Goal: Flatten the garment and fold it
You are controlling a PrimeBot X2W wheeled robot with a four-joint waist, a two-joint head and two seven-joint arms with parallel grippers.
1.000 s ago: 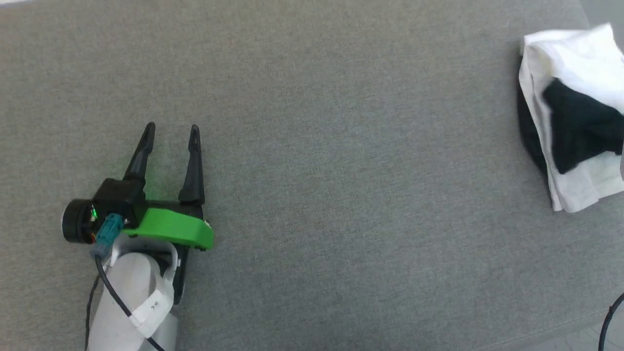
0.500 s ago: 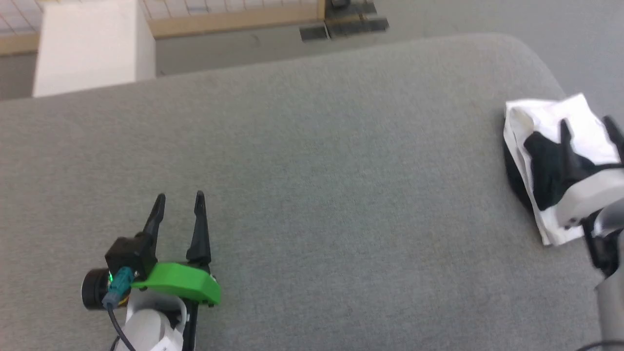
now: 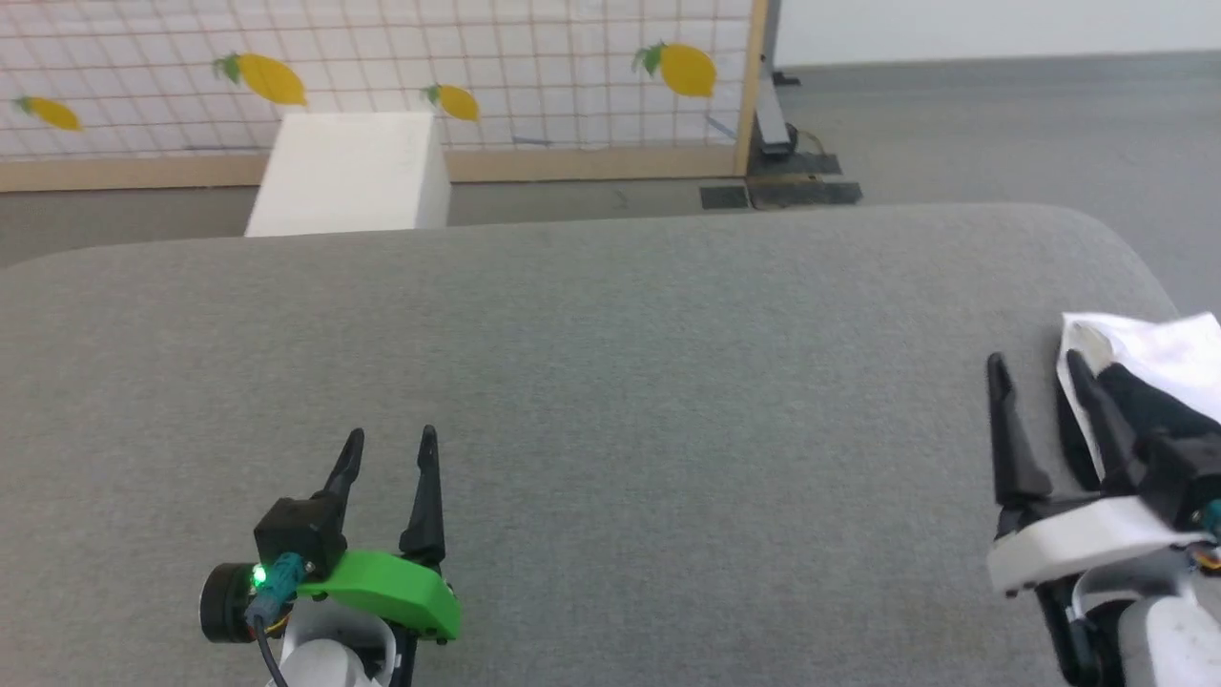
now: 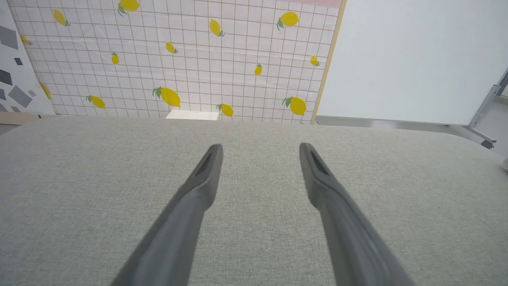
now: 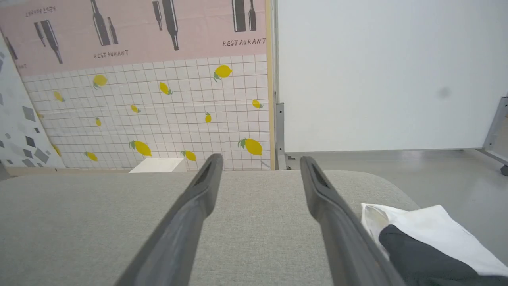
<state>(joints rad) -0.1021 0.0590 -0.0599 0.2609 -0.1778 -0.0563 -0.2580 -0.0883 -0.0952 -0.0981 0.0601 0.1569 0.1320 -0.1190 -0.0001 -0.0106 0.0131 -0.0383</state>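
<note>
Grey woven cloth covers the padded table (image 3: 610, 363), where the white-and-black garment (image 3: 1164, 348) lies folded at the far right edge. The right gripper (image 3: 1037, 361) stands just beside it, fingers spread and holding nothing. The left gripper (image 3: 391, 434), well apart at the near left, is likewise spread and empty. Beyond the table stand a white box (image 3: 348, 172) and a lemon-print panel (image 3: 477, 57).

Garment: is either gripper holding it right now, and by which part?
Nothing is held. The right gripper is open, and the garment lies outside its fingers, on its right. The left gripper is open over the bare grey surface.
</note>
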